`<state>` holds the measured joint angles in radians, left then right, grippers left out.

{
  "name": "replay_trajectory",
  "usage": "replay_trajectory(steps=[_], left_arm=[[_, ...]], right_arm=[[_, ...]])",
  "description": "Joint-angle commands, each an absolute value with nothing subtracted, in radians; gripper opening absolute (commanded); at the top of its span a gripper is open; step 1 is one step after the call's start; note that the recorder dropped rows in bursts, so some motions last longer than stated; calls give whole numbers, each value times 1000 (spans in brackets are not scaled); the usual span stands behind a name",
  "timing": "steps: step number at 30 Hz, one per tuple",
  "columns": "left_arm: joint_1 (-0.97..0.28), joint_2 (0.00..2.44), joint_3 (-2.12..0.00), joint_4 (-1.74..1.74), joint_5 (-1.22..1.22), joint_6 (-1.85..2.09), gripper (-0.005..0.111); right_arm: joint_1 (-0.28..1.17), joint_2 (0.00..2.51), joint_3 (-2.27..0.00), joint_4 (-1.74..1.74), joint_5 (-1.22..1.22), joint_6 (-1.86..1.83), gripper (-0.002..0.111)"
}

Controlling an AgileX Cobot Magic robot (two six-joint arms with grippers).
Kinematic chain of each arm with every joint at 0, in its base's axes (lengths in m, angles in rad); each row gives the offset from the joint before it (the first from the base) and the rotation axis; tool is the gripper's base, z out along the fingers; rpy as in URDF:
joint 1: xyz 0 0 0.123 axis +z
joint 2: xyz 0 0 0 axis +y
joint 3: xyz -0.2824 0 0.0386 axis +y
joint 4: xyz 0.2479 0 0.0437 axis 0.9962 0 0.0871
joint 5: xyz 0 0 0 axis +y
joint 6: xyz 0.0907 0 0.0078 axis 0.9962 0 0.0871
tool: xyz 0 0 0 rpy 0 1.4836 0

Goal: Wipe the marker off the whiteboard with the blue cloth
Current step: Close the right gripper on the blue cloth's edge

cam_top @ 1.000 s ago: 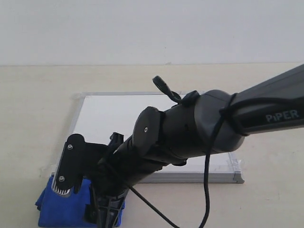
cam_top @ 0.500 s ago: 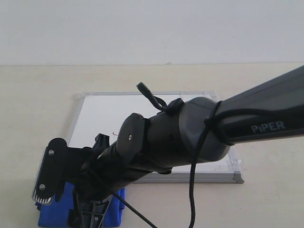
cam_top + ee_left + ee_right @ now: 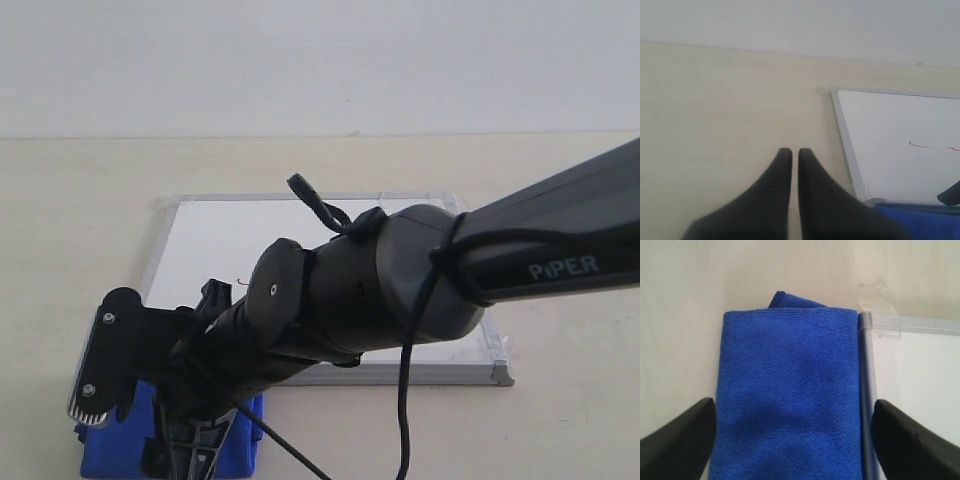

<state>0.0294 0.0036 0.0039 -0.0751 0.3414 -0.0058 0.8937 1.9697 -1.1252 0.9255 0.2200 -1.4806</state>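
The blue cloth (image 3: 790, 390) lies folded on the table against the whiteboard's (image 3: 920, 375) near-left corner. My right gripper (image 3: 794, 407) is open right above the cloth, one finger on each side; one of them is over the board's frame. In the exterior view this gripper (image 3: 140, 438) hides most of the cloth (image 3: 105, 455). On the whiteboard (image 3: 220, 240) only a red speck of the marker (image 3: 243, 281) shows; the thin red marker line (image 3: 932, 147) is plain in the left wrist view. My left gripper (image 3: 792, 152) is shut and empty over bare table, beside the whiteboard (image 3: 890, 125).
My right arm (image 3: 420, 280) reaches across the board and hides its middle and near edge. Clear tape (image 3: 877, 292) holds the board's corner to the pale table (image 3: 70, 230). A white wall (image 3: 320, 60) runs behind the table.
The right arm swung left and lower over the cloth between the first two frames, uncovering a bit of the red line. Since half a second ago it has held still.
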Motion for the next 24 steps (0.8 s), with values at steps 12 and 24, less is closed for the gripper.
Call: replay_trajectory(steps=[12,24], left_arm=[[23,0,0,-82,338,-8,4],[23,0,0,-82,338,-8,4]], right_arm=[[893,2070,-1130,931,198,-1465,76],[893,2070,-1130,931,211,-1413,41]])
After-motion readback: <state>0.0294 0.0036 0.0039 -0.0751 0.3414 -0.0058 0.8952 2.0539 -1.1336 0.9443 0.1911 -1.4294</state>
